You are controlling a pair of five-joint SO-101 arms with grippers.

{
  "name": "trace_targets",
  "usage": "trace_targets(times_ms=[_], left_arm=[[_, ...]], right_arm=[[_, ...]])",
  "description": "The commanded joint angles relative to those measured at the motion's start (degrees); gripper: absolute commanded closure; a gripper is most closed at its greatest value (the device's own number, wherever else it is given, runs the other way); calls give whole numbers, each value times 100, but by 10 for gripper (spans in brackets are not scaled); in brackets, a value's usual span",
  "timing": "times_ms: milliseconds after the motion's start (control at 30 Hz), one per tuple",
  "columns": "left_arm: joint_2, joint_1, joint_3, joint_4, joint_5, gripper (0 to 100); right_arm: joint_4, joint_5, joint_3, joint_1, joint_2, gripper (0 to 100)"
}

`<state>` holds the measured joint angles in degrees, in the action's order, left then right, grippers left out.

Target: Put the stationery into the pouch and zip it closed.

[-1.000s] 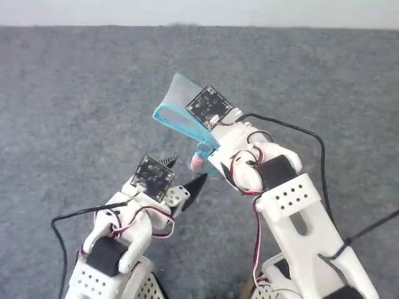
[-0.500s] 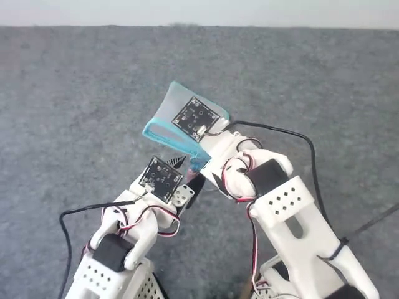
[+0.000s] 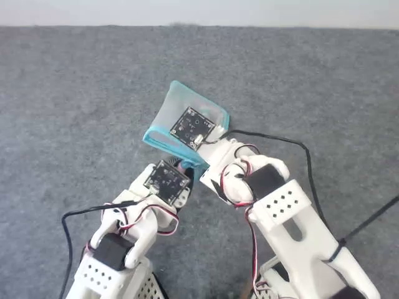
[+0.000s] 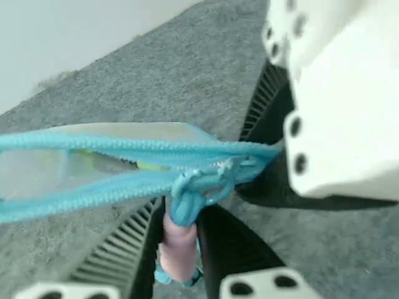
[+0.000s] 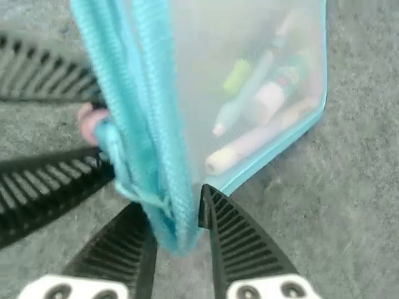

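A translucent pouch (image 3: 176,103) with teal edging hangs above the grey table, its zip end downward. Pens and markers (image 5: 262,106) lie inside it. My right gripper (image 5: 174,202) is shut on the pouch's teal zipper end, one black finger on each side. The two zipper tracks (image 4: 75,146) spread apart away from the slider (image 4: 212,180), so the mouth gapes. A pink pull tab (image 4: 177,249) hangs from the slider on a teal loop. My left gripper (image 4: 182,218) is shut on that tab, just below the pouch and to the left of the right gripper. The tab (image 5: 89,121) also sits between the left gripper's fingers (image 5: 56,180).
Grey carpet-like table surface (image 3: 75,93) lies all around the pouch, with a pale wall (image 3: 199,11) along the far edge. The right arm's white body (image 4: 336,93) stands very close to my left gripper. Both arm bases crowd the near edge.
My left gripper has moved level to the pink pull tab and closed on it. The right arm has shifted the pouch slightly left and toward the left arm.
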<state>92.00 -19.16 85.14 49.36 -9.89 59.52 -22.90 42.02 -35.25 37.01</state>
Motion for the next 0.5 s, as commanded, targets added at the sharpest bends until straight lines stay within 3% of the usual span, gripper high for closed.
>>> trace_targets(times_ms=[0, 467], left_arm=[[18, 633, -101, -185, -70, 991], [18, 1451, -75, -378, -62, 991]], right_arm=[[-321, -281, 396, 374, -92, 991], [-629, -624, 1204, 1534, -92, 991]])
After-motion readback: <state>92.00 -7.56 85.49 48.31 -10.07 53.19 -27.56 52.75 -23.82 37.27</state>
